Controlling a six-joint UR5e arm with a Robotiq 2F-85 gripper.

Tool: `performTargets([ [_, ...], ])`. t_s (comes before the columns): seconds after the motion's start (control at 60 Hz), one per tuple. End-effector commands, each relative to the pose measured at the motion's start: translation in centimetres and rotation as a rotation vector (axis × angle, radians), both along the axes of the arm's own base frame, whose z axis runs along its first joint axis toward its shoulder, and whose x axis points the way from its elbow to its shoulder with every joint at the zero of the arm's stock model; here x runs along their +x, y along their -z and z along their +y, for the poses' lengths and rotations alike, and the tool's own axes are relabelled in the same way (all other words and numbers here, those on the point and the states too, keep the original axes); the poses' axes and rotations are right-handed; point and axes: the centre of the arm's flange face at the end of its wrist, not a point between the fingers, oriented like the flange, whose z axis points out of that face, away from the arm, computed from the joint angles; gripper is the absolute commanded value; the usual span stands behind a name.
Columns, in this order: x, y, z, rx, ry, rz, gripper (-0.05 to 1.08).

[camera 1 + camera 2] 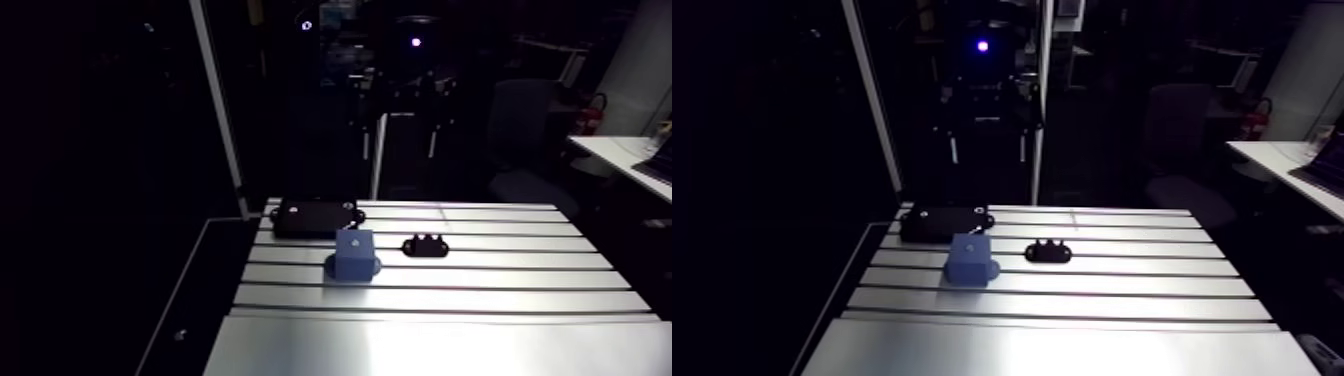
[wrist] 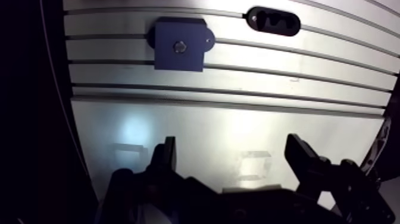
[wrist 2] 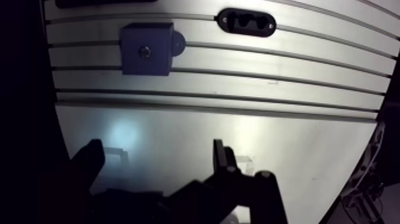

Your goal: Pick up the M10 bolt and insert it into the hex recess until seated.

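A blue block (image 1: 352,256) with side tabs stands on the slotted table (image 1: 500,300); a small round spot (image 2: 178,46) marks the middle of its top face. Beside it lies a small black holder (image 1: 424,245) with three bumps on top; I cannot make out a bolt clearly. In the wrist view my gripper (image 2: 233,161) hovers over the smooth front strip of the table, well short of the block. Its fingers (image 2: 166,156) stand wide apart with nothing between them. The gripper shows in the arm view.
A flat black plate (image 1: 315,215) lies behind the blue block near the table's back left corner. The table's left edge (image 2: 65,119) drops into darkness beside the gripper. Slots run across the table between the gripper and the block.
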Motion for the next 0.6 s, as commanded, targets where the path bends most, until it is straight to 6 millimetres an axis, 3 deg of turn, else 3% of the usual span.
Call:
performTargets([
  [0.017,0.2,-5.9,4.8,-0.009,0.015,0.02,0.01],
  [0.283,1.1,-10.1,4.3,-0.027,0.015,0.124,0.01],
  [0.6,1.2,-10.7,4.0,-0.051,0.012,0.144,0.01],
])
